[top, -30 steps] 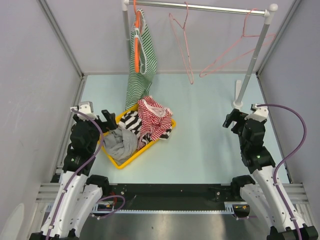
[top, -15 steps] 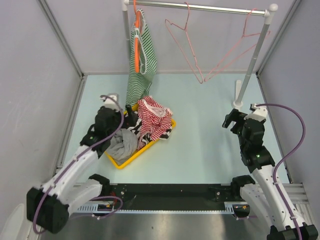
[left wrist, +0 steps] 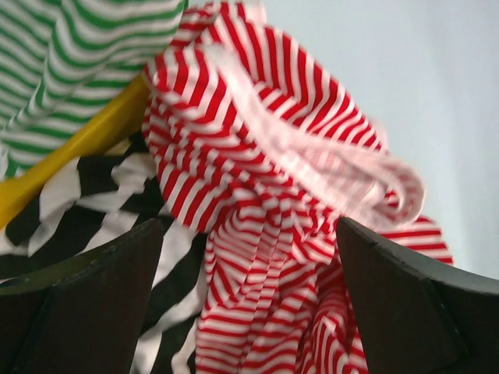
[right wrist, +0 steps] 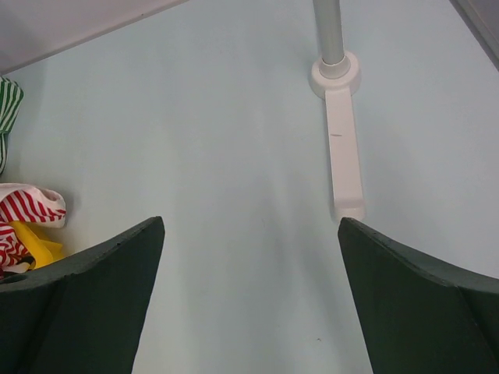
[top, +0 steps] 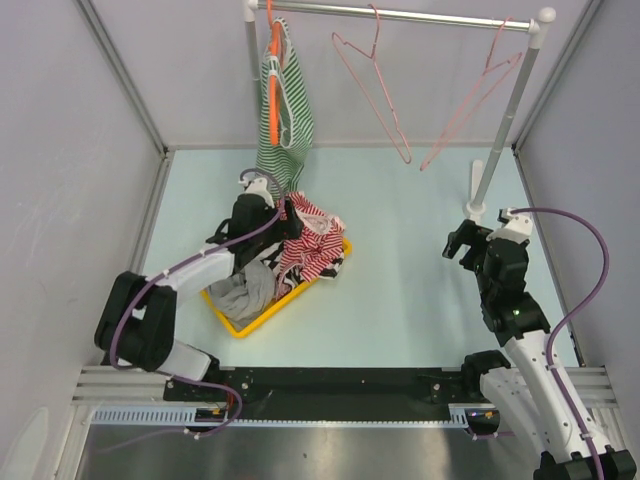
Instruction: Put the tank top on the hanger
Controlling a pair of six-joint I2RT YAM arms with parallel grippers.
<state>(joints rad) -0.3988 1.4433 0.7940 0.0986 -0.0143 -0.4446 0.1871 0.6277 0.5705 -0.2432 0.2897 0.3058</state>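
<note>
The red-and-white striped tank top point(top: 315, 240) lies crumpled at the far end of a yellow basket point(top: 240, 325). In the left wrist view the tank top point(left wrist: 265, 156) fills the space ahead of and between the fingers. My left gripper point(top: 285, 228) is open at the top's near edge, its jaws point(left wrist: 249, 312) wide apart on either side of the cloth. Two thin pink wire hangers point(top: 375, 90) point(top: 475, 100) hang on the rail at the back. My right gripper point(top: 462, 243) is open and empty above the table point(right wrist: 249, 296), far from both.
A green-and-white striped top point(top: 285, 110) hangs on an orange hanger at the rail's left end. A black-and-white striped garment point(left wrist: 101, 202) and a grey cloth point(top: 245, 285) also lie in the basket. The rack's post and white foot point(right wrist: 335, 74) stand ahead of my right gripper.
My left arm has swung from the basket's left side over the basket to the tank top. The pink hangers have swung on the rail. The right arm has not moved.
</note>
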